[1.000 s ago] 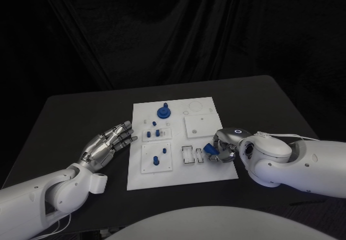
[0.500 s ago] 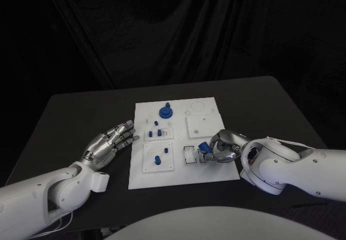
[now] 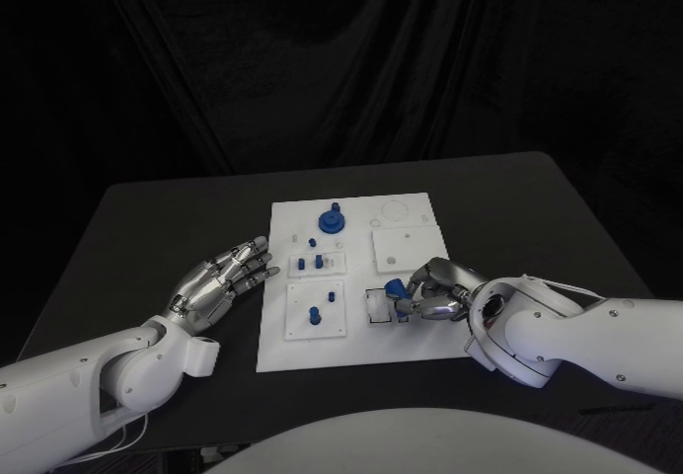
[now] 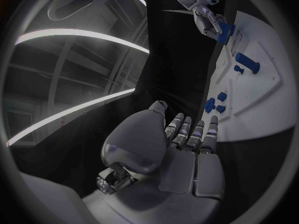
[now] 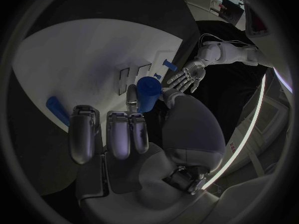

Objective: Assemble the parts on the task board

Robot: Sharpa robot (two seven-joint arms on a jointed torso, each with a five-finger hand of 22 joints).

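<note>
Over the last second the right hand (image 3: pixel 431 293) has carried its small blue part (image 3: pixel 396 288) inward across the task board (image 3: pixel 413 205), away from the board's right edge and toward the pair of narrow rectangular slots (image 3: pixel 379 305) near the front middle. The part is pinched between the thumb and a finger, the other fingers hanging loosely curled beside it; in the right wrist view the blue part (image 5: pixel 148 93) sits at the fingertips just over the white board, with the two slots (image 5: pixel 134 78) just beyond it. From the head view the part now hovers right at the slots — whether it already touches the board I cannot tell. The shift suggests the carry is nearly over and that seating the piece is the step in hand, which will probably call for squaring it to the slot before pressing down. The left hand (image 3: pixel 221 279) hovers above the table just beside the board's left edge, fingers apart and holding nothing, much as it did a second ago. Other blue parts stay where they were — the knob (image 3: pixel 332 219) at the back and the pegs (image 3: pixel 316 265) in the left-hand blocks.
</note>
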